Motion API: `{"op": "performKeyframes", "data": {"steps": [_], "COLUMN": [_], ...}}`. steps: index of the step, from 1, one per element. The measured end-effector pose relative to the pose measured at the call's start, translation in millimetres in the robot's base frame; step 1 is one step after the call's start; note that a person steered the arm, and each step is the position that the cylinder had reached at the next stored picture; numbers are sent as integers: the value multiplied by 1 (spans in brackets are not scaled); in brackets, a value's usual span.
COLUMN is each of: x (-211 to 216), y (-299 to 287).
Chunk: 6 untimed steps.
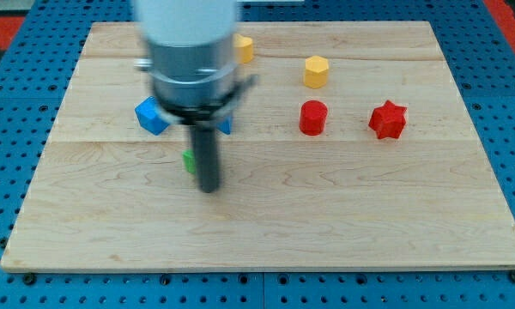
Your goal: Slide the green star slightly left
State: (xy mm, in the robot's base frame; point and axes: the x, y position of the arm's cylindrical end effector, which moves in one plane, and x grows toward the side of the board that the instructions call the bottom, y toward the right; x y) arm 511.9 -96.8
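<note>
The green star (pixel 189 160) shows only as a small green sliver at the left side of the dark rod, left of the board's middle; the rest is hidden behind the rod. My tip (pixel 209 189) rests on the board just right of and below that green sliver, close to or touching it. The arm's grey body blurs over the board's upper left.
A blue block (pixel 152 116) lies left of the arm, and another blue piece (pixel 225 126) peeks out at its right. A yellow block (pixel 244 48) and a yellow hexagon (pixel 316 71) sit near the top. A red cylinder (pixel 312 118) and a red star (pixel 387 120) lie at the right.
</note>
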Motion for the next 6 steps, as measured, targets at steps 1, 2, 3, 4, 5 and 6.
{"op": "performKeyframes", "data": {"steps": [1, 2, 3, 4, 5, 6], "x": [-10, -16, -50, -51, -42, -41], "y": [39, 114, 107, 68, 0, -32]}}
